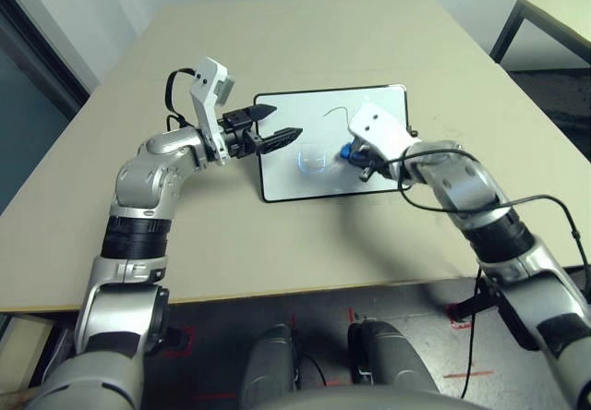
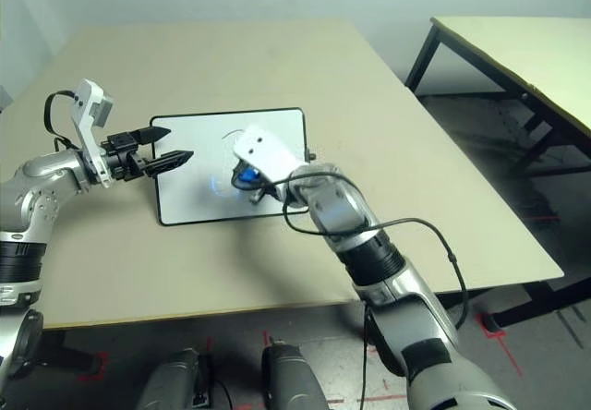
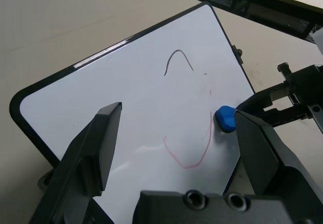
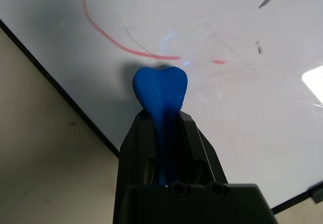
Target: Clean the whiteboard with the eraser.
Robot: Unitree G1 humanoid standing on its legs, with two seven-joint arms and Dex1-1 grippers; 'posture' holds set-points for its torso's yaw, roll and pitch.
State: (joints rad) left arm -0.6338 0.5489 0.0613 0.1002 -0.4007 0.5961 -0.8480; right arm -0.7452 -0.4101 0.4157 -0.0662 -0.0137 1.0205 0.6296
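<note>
Gripping the eraser (image 4: 160, 90) tightly between its two black fingers, the right hand (image 4: 160, 118) presses the squeezed blue block onto the whiteboard (image 1: 305, 124), which lies flat on the beige surface (image 1: 369, 41) in front of the robot. From the head cameras the eraser is just a small blue spot under the right hand's white housing, near the board's right side. The right wrist camera makes the grip plain: the block bulges out past the fingertips, its tip meeting the white face close to a red curved line. The left hand (image 1: 274, 124) hovers over the board's left edge with its fingers spread wide and nothing between them. Its own wrist camera shows what the head cameras barely catch: a thin dark arch and a red looping stroke drawn on the board, with the eraser beside the red one.
</note>
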